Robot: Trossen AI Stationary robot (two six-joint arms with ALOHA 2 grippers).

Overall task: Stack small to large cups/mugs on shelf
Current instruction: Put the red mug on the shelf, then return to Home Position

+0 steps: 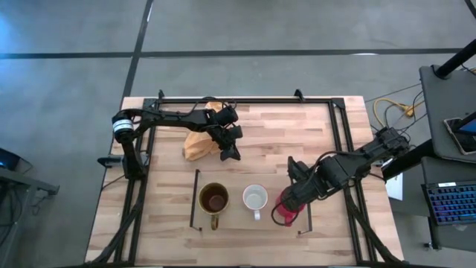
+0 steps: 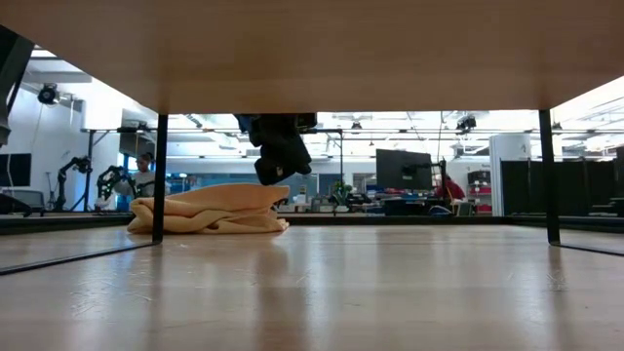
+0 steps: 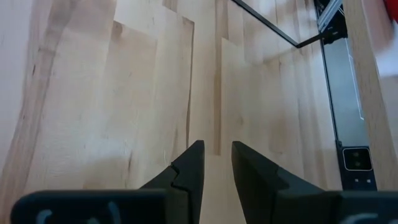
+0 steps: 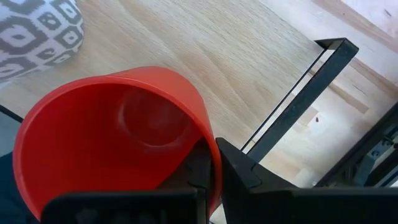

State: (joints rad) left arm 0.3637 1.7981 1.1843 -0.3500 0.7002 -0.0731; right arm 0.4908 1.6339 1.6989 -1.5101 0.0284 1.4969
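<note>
Three mugs stand in a row on the light-wood shelf: the olive-brown mug at its left end, the white mug in the middle and the red mug at its right end. My right gripper is shut on the red mug, close to the shelf's right black rail. The white mug's patterned side shows beside it. My left gripper hovers beyond the shelf next to the yellow cloth, its fingers a narrow gap apart and holding nothing. My right gripper pinches the red mug's wall at the rim, one finger inside the mug and one outside. It comes slanting down from the table's right. The mug's mouth tips toward the wrist camera. Whether its base rests on the shelf, I cannot tell.
The yellow cloth lies crumpled on the tabletop behind the shelf, and my left gripper hangs just above it. The shelf stands raised on thin black legs. A black frame runs around the table's edges.
</note>
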